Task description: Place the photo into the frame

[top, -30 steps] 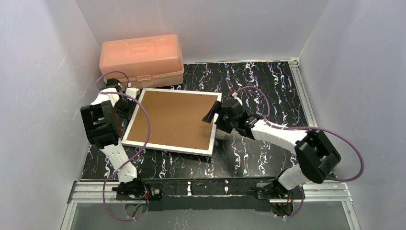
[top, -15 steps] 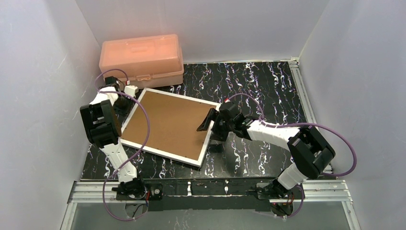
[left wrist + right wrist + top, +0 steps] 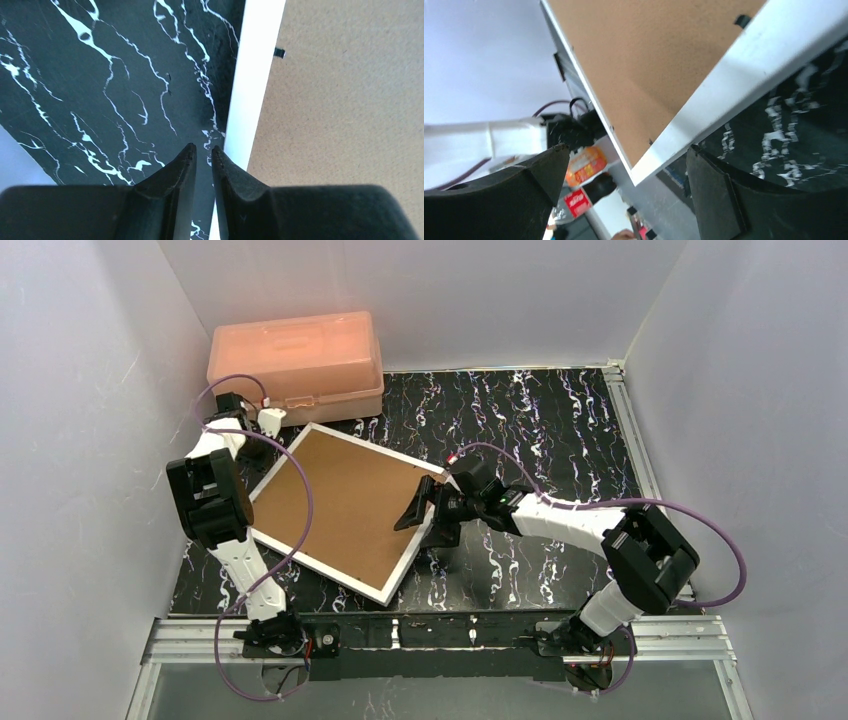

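Observation:
The white frame (image 3: 315, 565) lies face down on the table, turned at an angle, with the brown backing board (image 3: 345, 505) filling it. The photo is hidden. My right gripper (image 3: 428, 518) is open wide, its jaws straddling the frame's right edge near the corner; the right wrist view shows that white edge (image 3: 734, 85) and the board (image 3: 649, 65) between the fingers of the right gripper (image 3: 628, 147). My left gripper (image 3: 262, 423) is shut and empty by the frame's far left corner. In the left wrist view the left gripper (image 3: 202, 149) sits right beside the white edge (image 3: 252, 85).
A salmon-pink plastic box (image 3: 295, 365) stands at the back left, just behind the frame and the left gripper. White walls close in the left, back and right sides. The black marbled table (image 3: 540, 410) stretches to the right of the frame.
The frame has turned clockwise in the top view, its right edge swinging nearer and leftward. My right gripper moved left with that edge. My left gripper shifted slightly toward the back.

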